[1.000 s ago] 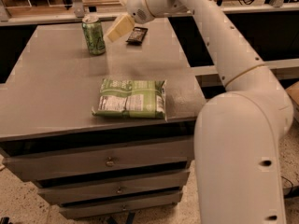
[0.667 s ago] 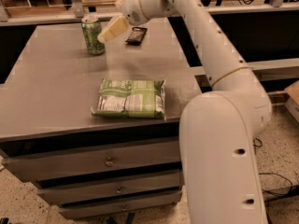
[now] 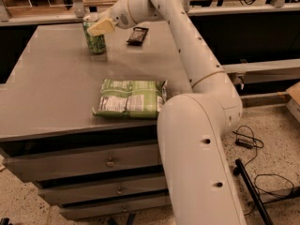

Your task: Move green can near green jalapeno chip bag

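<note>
The green can [image 3: 96,40] stands upright at the far left of the grey table [image 3: 51,93], its silver top showing. The green jalapeno chip bag [image 3: 131,99] lies flat near the table's front edge, well apart from the can. My gripper [image 3: 99,27] reaches in from the right and sits at the can's upper part, its cream fingers [image 3: 103,26] in front of the can's top. The white arm [image 3: 187,55] runs from the lower right up across the table.
A small dark flat packet [image 3: 137,35] lies at the back of the table, right of the can. Drawers [image 3: 93,163] sit below the tabletop. Cables [image 3: 248,144] and a dark pole lie on the floor at the right. A rail runs behind the table.
My gripper has moved left from beside the can to its upper part. The can, bag and packet have not moved.
</note>
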Robot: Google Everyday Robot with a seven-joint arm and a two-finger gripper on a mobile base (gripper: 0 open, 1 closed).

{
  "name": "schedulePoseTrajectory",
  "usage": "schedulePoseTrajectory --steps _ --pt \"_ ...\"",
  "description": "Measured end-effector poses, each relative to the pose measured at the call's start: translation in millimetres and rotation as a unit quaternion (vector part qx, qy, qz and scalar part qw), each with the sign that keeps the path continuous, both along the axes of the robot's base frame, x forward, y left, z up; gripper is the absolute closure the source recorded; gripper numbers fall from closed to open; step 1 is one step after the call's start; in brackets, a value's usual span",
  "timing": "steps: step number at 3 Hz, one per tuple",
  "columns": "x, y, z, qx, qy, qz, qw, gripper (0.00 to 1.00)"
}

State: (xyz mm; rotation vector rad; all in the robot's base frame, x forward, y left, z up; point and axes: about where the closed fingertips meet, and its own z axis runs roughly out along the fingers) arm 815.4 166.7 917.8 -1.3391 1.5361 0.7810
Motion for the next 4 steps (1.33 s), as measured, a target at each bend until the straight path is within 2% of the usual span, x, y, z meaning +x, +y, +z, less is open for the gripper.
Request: schedulePoseTrajectory --steps 1,2,3,4 --pt "-10.3 5.3 3.5 -0.001 0.009 0.018 0.9998 0.75" --pt "-27.1 -15.0 18.4 0.014 0.005 0.032 0.9994 1.00" --pt "-53.9 -43.9 36.6 0.023 -0.016 0.048 0.9985 1.00" --pt "-86.4 -79.3 62.2 0.030 -0.044 0.041 0.9978 1.00"
